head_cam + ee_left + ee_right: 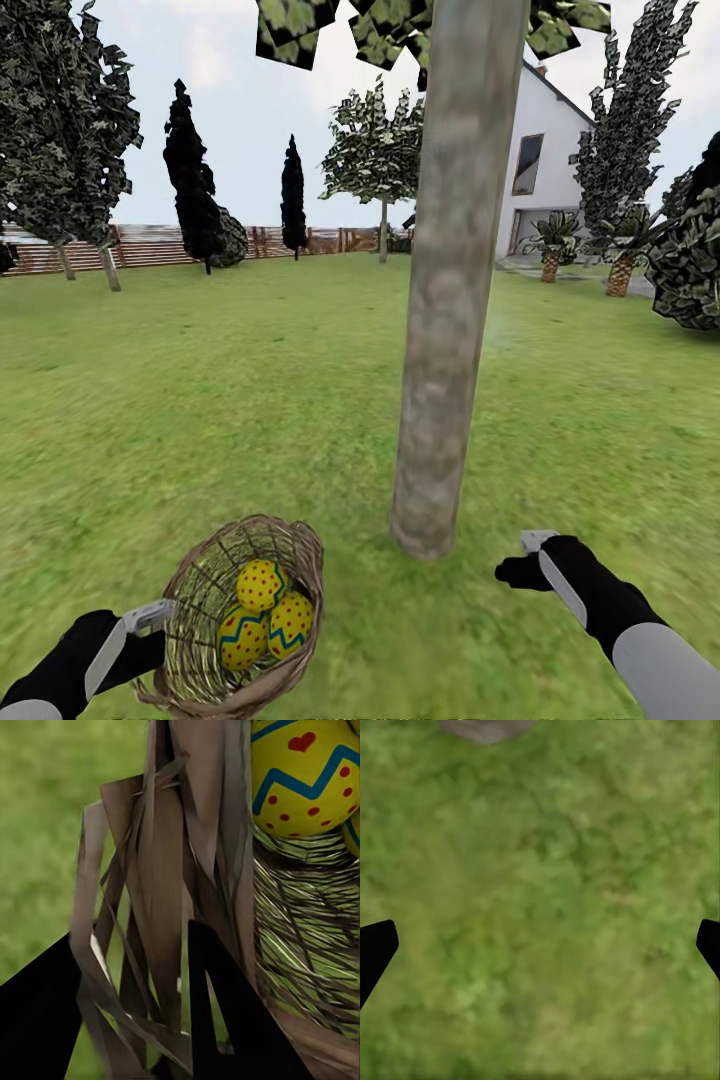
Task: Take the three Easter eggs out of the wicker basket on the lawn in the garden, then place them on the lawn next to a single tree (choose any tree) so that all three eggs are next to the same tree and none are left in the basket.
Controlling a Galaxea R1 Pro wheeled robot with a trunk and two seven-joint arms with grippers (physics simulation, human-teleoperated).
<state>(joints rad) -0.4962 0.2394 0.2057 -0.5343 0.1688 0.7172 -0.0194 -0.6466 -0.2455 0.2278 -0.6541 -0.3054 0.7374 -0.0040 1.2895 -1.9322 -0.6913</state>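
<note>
The left gripper (150, 615) pinched the rim of the round brown wicker basket (300, 560), which hung above the mottled green lawn (250, 400) in front and to the left of the thick grey-brown tree trunk (450, 300), three yellow zigzag-banded eggs (262, 610) inside. The right gripper (530, 560) hovered spread near the trunk; reaching in gently seemed wisest
</note>
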